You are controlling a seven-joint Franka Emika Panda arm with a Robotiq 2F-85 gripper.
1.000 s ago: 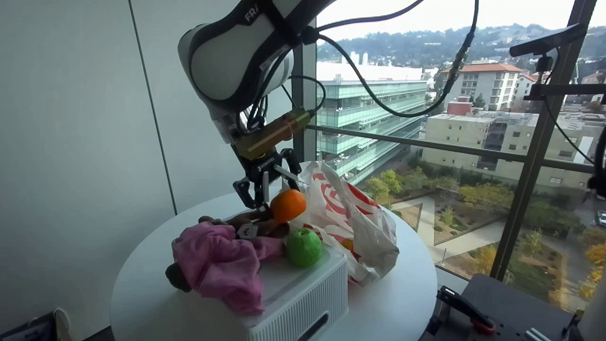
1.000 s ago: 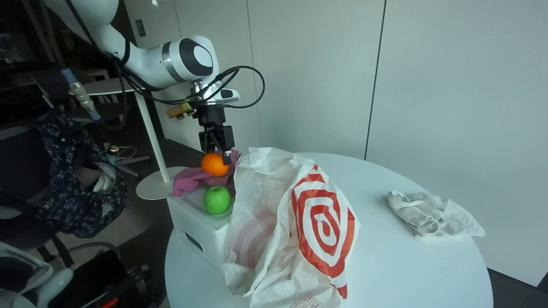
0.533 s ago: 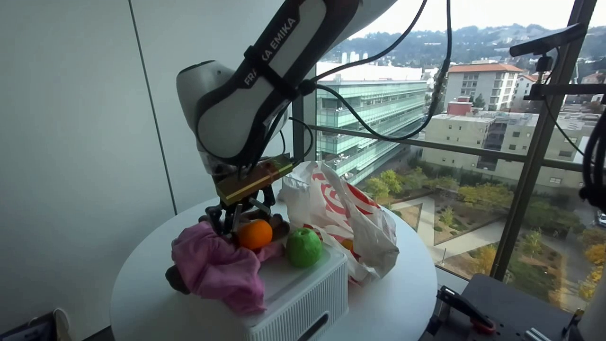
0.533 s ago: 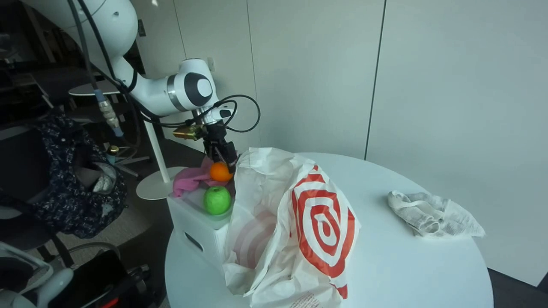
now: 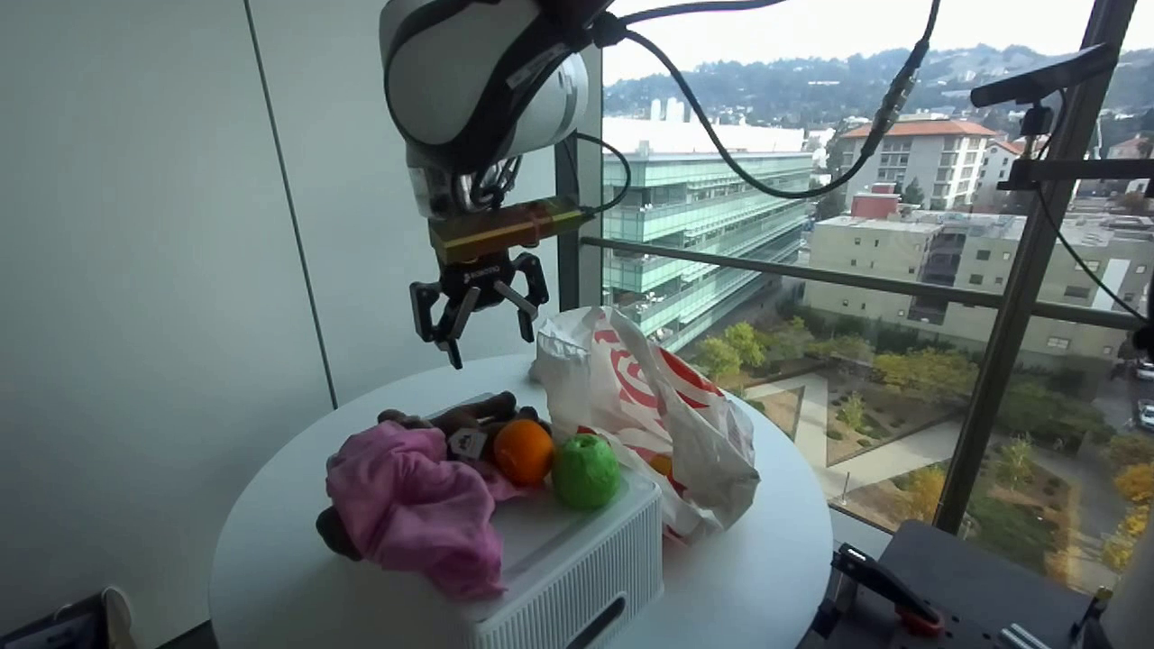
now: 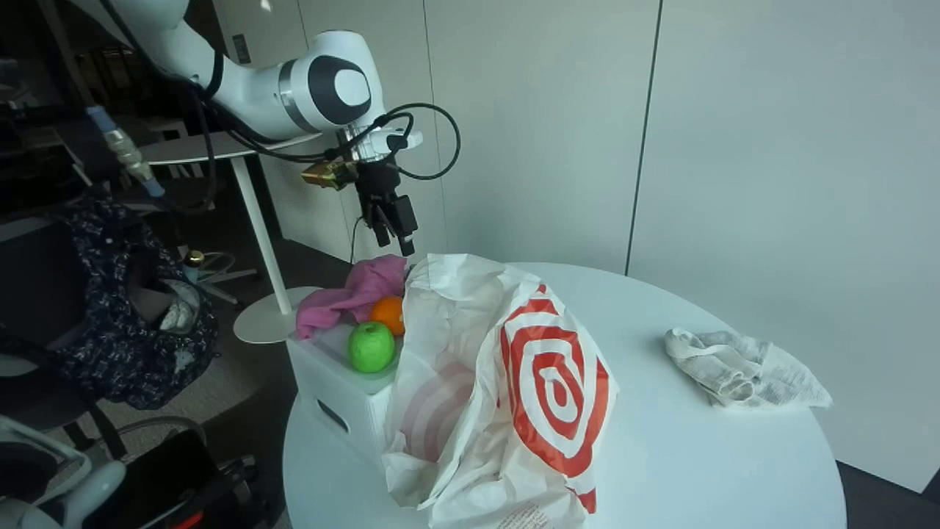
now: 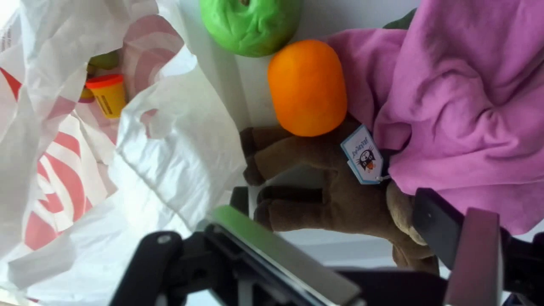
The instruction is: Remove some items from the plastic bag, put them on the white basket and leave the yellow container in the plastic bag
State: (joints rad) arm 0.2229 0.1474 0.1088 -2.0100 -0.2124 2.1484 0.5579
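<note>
My gripper (image 5: 491,347) is open and empty, above the white basket (image 5: 577,559). In the wrist view its fingers (image 7: 338,214) frame a brown plush toy (image 7: 352,204) from above. An orange (image 5: 523,452) rests on the plush beside a green apple (image 5: 586,473). A pink cloth (image 5: 424,496) covers part of the plush and hangs over the basket's edge. The plastic bag (image 6: 470,441), white with red rings, stands beside the basket. The yellow container (image 7: 111,100) with its red lid lies inside the bag.
A dark green item (image 7: 104,60) shows beside the yellow container in the bag. A crumpled white cloth (image 6: 742,367) lies on the round white table (image 6: 705,455). A window stands behind the table, and a chair with a backpack (image 6: 139,308) is in the room beside the table.
One second ago the gripper held the orange above the basket, then lowered it. Now the gripper has opened and risen, and the orange lies against the apple, which has shifted slightly.
</note>
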